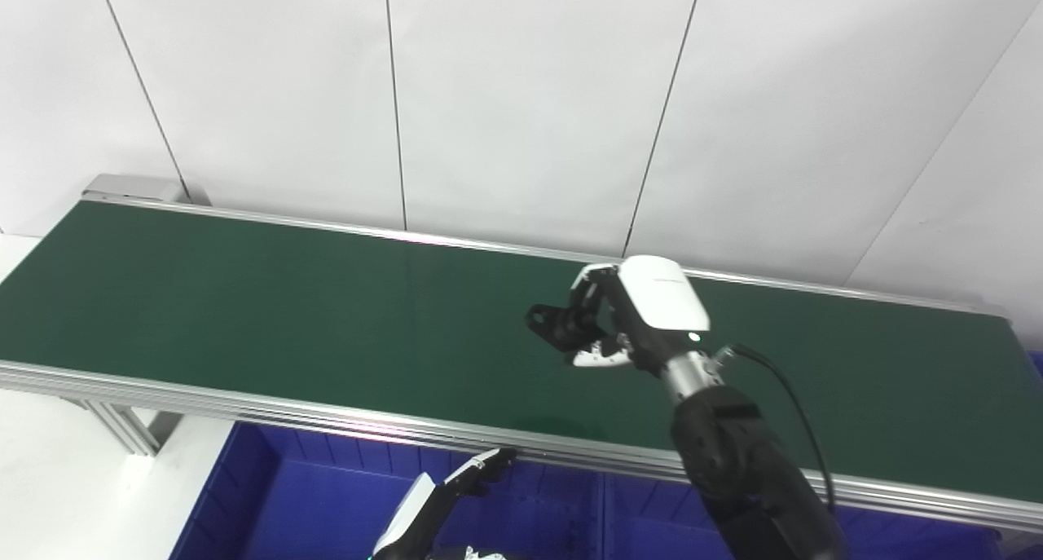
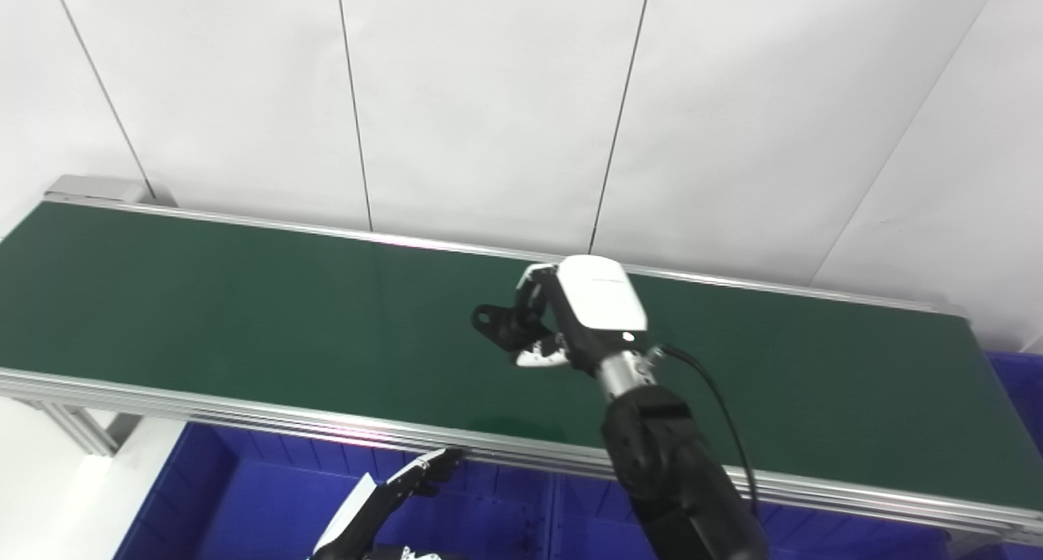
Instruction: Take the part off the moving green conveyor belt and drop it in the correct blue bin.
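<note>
We are holding our right hand [image 1: 607, 319] above the middle of the green conveyor belt [image 1: 244, 307], with the arm reaching up from the lower right. Its fingers [image 1: 588, 287] are curling around a small black part [image 1: 547, 319], whose ringed end is sticking out to the left of the grip; the white thumb is sitting beneath it. So the hand is closed on the part, and the part seems to be clear of the belt surface rather than lying on it, though we cannot judge the gap with certainty from these two views.

Our left hand [image 1: 456, 491] is waiting low at the front, its fingers stretched out and apart over the blue bin [image 1: 269, 495], its fingertips just at the belt's near rail [image 1: 326, 417]. It is carrying nothing.

We are judging that the pick is done and the carry is in hand. The next move calls for drawing the right hand back toward us over the near rail and lowering it above the bins. A divider [image 1: 601, 511] is showing between the left compartment and another to its right, and a further patch of blue is showing at the far right edge. Which one is correct we cannot tell. The fingers should be opening only once the part is hanging well inside a bin's walls.
</note>
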Robot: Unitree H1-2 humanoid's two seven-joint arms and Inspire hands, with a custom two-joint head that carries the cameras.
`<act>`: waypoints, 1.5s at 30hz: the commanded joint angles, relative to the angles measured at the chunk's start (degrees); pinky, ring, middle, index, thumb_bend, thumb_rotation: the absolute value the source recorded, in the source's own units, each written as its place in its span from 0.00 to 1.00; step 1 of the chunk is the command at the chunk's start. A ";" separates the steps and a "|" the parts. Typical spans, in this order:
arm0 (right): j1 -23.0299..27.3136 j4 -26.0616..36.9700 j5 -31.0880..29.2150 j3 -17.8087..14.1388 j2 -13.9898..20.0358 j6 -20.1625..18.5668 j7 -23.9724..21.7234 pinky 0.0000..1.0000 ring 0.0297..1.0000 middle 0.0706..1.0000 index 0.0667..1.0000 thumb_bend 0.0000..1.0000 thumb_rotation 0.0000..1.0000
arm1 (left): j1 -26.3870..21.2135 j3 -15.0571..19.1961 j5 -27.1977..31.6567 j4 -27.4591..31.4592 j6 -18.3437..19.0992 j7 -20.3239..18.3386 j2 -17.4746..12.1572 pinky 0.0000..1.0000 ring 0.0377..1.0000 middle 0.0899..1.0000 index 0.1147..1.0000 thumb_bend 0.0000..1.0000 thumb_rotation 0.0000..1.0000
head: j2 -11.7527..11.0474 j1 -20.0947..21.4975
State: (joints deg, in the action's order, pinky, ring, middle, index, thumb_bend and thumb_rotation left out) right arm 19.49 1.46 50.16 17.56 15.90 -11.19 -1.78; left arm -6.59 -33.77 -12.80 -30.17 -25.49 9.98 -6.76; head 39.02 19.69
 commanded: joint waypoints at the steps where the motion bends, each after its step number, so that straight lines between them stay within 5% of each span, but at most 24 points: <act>1: -0.17 4.17 0.26 -1.29 0.67 -0.38 0.52 0.12 0.14 0.43 0.45 0.53 0.00 | -0.26 0.21 -0.08 2.25 -1.43 -0.49 -0.11 0.76 0.82 0.85 0.85 0.69 0.49 | 0.37 0.28; 8: -10.71 14.71 -1.54 -6.01 1.18 -0.56 -1.52 0.12 0.15 0.43 0.45 0.53 0.00 | 0.77 0.99 1.28 4.27 -1.43 -2.24 -0.31 0.73 0.81 0.85 0.84 0.69 0.48 | 2.30 1.73; 18: -30.01 21.68 -5.25 -12.93 -0.71 3.75 4.76 0.12 0.16 0.43 0.45 0.52 0.00 | 2.15 4.31 1.37 8.26 -1.40 -6.05 0.11 0.72 0.81 0.84 0.84 0.68 0.47 | 7.86 1.81; 23: -36.58 18.85 -7.41 -13.82 -2.34 6.10 9.27 0.15 0.21 0.37 0.47 0.52 0.00 | 3.17 6.83 1.20 10.94 -0.96 -8.69 1.09 0.71 0.81 0.84 0.83 0.67 0.45 | 11.34 0.49; 25: -37.83 16.17 -7.81 -14.15 -3.12 7.20 11.73 0.15 0.20 0.42 0.45 0.52 0.00 | 3.54 7.72 1.14 11.85 -0.29 -9.74 1.40 0.72 0.81 0.84 0.83 0.67 0.45 | 11.62 0.44; 33: -36.83 2.50 -7.95 -15.52 -5.15 7.99 20.45 0.19 0.23 0.43 0.45 0.52 0.00 | 4.54 10.37 0.15 13.72 0.29 -12.30 2.08 0.72 0.81 0.83 0.83 0.68 0.46 | 12.53 0.42; 35: -36.35 0.90 -8.28 -15.40 -5.20 6.72 19.56 0.31 0.37 0.39 0.49 0.51 0.00 | 4.61 10.86 0.12 13.64 0.14 -12.79 2.27 0.72 0.81 0.83 0.83 0.68 0.47 | 12.43 0.41; 37: -35.92 0.48 -9.94 -15.22 -5.17 4.17 15.79 0.49 0.56 0.57 0.47 0.50 0.09 | 4.72 11.28 0.09 13.64 0.08 -13.23 2.47 0.72 0.81 0.83 0.83 0.69 0.47 | 12.45 0.38; 38: -35.65 0.37 -11.06 -15.02 -4.90 3.25 13.50 0.61 0.68 0.71 0.67 0.50 0.35 | 4.76 11.43 0.05 13.72 0.18 -13.44 2.53 0.71 0.81 0.83 0.83 0.68 0.47 | 12.35 0.22; 39: -35.29 0.11 -12.56 -14.90 -4.61 2.64 11.30 0.63 0.70 0.73 0.70 0.50 0.39 | 4.85 11.55 -0.04 13.89 0.41 -13.60 2.57 0.71 0.81 0.84 0.83 0.69 0.47 | 12.13 0.04; 40: -35.06 -0.04 -13.57 -14.79 -4.36 2.30 9.95 0.70 0.79 0.82 0.80 0.53 0.55 | 4.93 11.68 -0.14 14.02 0.56 -13.74 2.62 0.71 0.81 0.83 0.83 0.69 0.47 | 12.13 0.04; 45: -33.42 -1.72 -15.79 -13.94 -3.84 3.12 7.90 0.90 0.99 0.99 0.97 0.60 0.82 | 5.27 12.24 -0.62 13.88 0.56 -13.95 3.07 0.72 0.81 0.83 0.84 0.68 0.47 | 11.55 -0.38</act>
State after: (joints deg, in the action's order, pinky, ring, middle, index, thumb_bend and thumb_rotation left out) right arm -14.53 -1.11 34.67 3.65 11.56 -8.47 5.67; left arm -0.85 -21.56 -12.90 -18.16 -23.96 -3.59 -4.47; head 50.71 19.42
